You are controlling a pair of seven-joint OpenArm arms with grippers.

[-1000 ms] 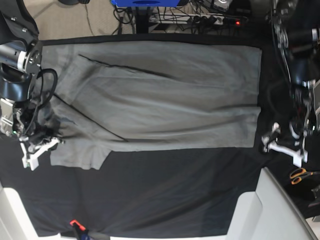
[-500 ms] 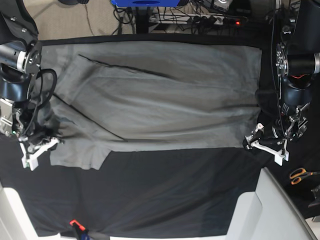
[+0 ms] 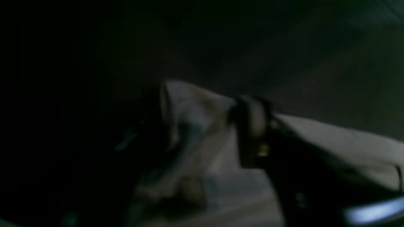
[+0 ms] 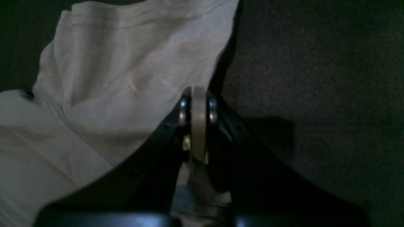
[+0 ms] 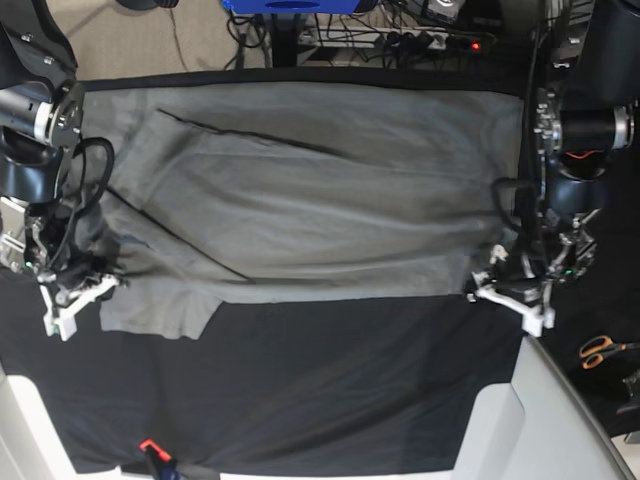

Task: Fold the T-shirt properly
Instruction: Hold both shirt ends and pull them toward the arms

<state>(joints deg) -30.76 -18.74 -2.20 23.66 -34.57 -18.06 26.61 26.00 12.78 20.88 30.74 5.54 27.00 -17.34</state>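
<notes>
Spread flat across the far half of the table point(image 5: 300, 390): the grey T-shirt point(image 5: 320, 190), partly folded, with dark diagonal creases and a sleeve flap hanging toward the near edge at the base view's left. Pinching that flap's edge, the right tool point(image 4: 195, 126), fingers pressed together on a fold of cloth. At the shirt's opposite near corner, the left tool point(image 5: 510, 290), low over the hem; too dark and blurred in the wrist view to tell whether spread or closed. Beneath everything, a black cloth point(image 5: 330, 400) covering the table. Off the right edge, orange-handled scissors point(image 5: 600, 350). Near the front edge, a small red object point(image 5: 150, 447). Beyond the table, cables point(image 5: 400, 35), a power strip with a red light point(image 5: 440, 42), and beige floor point(image 5: 140, 40).
</notes>
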